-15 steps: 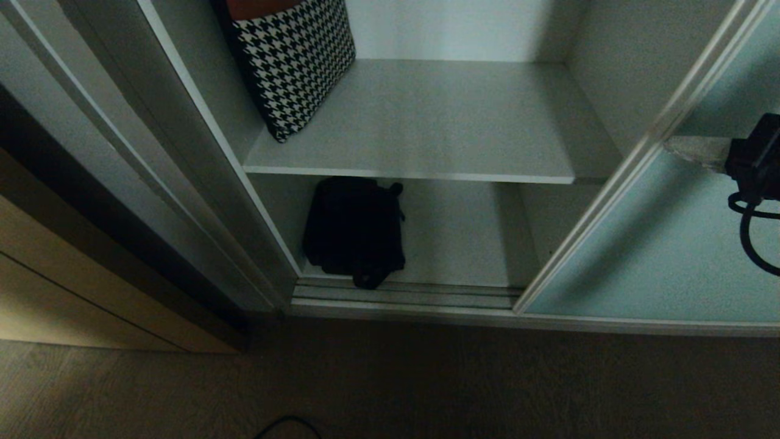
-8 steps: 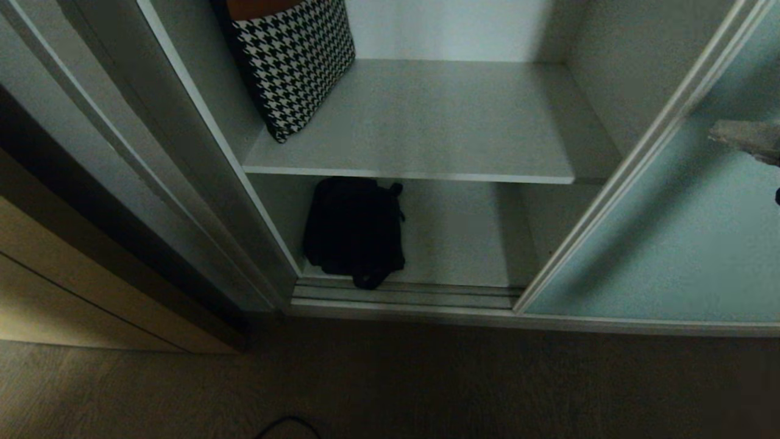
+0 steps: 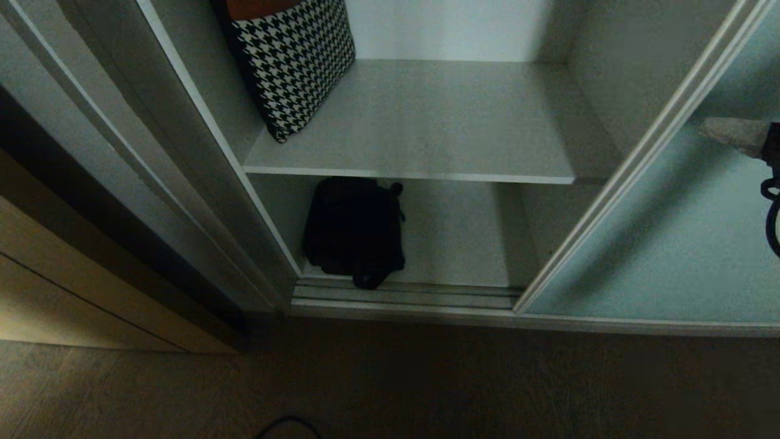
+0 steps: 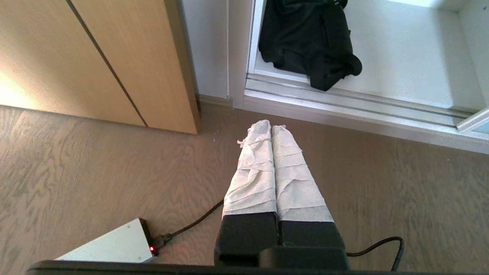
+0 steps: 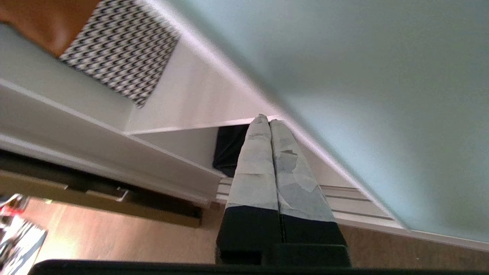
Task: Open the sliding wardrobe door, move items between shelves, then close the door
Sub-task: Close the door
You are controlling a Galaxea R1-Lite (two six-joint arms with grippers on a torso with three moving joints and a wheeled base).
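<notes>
The sliding wardrobe door [image 3: 658, 244], frosted blue-green glass in a pale frame, stands at the right and leaves the compartment uncovered. A houndstooth bag [image 3: 292, 61] with an orange top leans at the left of the upper shelf [image 3: 439, 122]. A floppy black bag [image 3: 356, 231] lies on the lower shelf [image 3: 463, 238], one corner hanging over the floor track [image 3: 426, 296]. My right gripper [image 3: 707, 131] is shut and empty in front of the door glass at the far right; its tips [image 5: 265, 119] point toward the door frame. My left gripper [image 4: 271, 128] hangs shut over the floor.
A beige wooden panel [image 4: 114, 57] stands left of the wardrobe. On the wooden floor [image 4: 382, 198] lie a white box [image 4: 110, 244] with a red light and a black cable [image 4: 195, 221]. The right half of the upper shelf is bare.
My right gripper drew to the right and slightly up across the door glass, then edged back a little to the left. Door and bags have stayed put.
</notes>
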